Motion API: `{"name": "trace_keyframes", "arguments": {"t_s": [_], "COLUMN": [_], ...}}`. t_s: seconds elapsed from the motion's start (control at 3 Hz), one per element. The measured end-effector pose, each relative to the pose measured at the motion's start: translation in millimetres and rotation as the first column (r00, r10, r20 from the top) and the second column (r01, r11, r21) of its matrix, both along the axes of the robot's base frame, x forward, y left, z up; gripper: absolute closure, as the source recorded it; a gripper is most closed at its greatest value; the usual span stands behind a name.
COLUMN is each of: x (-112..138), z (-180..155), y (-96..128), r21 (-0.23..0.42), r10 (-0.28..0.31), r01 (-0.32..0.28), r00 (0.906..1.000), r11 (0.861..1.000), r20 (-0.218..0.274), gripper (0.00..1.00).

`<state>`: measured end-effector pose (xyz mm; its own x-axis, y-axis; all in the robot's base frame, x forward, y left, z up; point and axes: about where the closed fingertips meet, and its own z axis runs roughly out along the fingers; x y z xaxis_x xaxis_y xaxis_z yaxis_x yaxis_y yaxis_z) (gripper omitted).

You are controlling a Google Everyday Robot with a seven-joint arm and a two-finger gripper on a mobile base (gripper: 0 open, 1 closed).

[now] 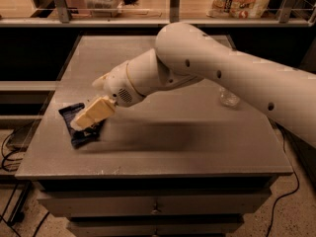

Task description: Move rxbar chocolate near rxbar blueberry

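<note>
Navy-blue wrapper, the rxbar blueberry point(69, 111), lies at the counter's point(197, 147) left edge, half covered by the gripper point(80, 124). The rxbar chocolate isn't discernible beneath it; the gripper is open and empty.

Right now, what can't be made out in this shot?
- Camera view: the gripper covers most of the dark wrapper near the table's left edge; whether that is one bar or two, I cannot tell.
- Its print: too small to read.
- Clear object beside the arm: too blurred to identify.
</note>
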<state>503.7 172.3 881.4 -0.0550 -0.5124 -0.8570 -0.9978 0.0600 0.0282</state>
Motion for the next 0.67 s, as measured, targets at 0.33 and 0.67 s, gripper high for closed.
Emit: {"name": "trace_keyframes", "arguments": {"t_s": [0.33, 0.67], "x": [16.2, 16.1], "z": [21.9, 22.7], "y": [-26.0, -26.5], "r21": [-0.011, -0.012], "r10": [-0.079, -0.08], "r01": [0.08, 0.081], "r00": [0.9941, 0.9939], "r11": [0.997, 0.997], "r20": [0.074, 0.076], "gripper": [0.0, 0.0]}}
